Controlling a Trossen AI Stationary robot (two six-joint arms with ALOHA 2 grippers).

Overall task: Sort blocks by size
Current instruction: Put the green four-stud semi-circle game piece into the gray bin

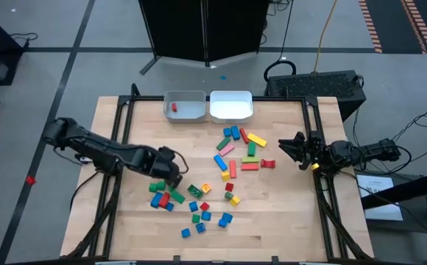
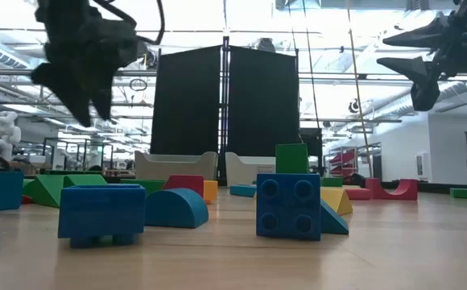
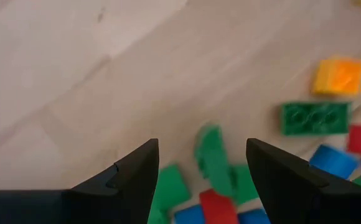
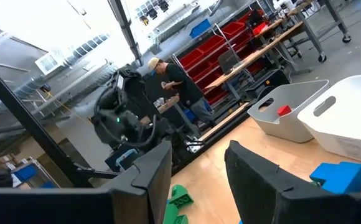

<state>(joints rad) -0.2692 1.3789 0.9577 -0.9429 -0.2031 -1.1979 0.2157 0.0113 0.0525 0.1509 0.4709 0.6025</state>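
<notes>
Small coloured blocks lie flat on the wooden table in two loose groups, one right of centre (image 1: pixel 237 151) and one toward the near left (image 1: pixel 191 202). One red block (image 1: pixel 174 107) lies in the grey bin (image 1: pixel 185 105) at the far edge. My left gripper (image 1: pixel 174 179) hangs open and pointing down over the near-left group. Its fingers stand above green blocks (image 3: pixel 215 165) with nothing between them. My right gripper (image 1: pixel 288 146) waits open and level above the table's right edge, holding nothing. It shows high up (image 2: pixel 415 60) in the low view.
A white bin (image 1: pixel 231 104) stands beside the grey one at the far edge. Bare wood lies between the bins and the blocks, and at the far left. Two black panels stand behind the table. A person (image 4: pixel 168 81) stands in the room beyond the table.
</notes>
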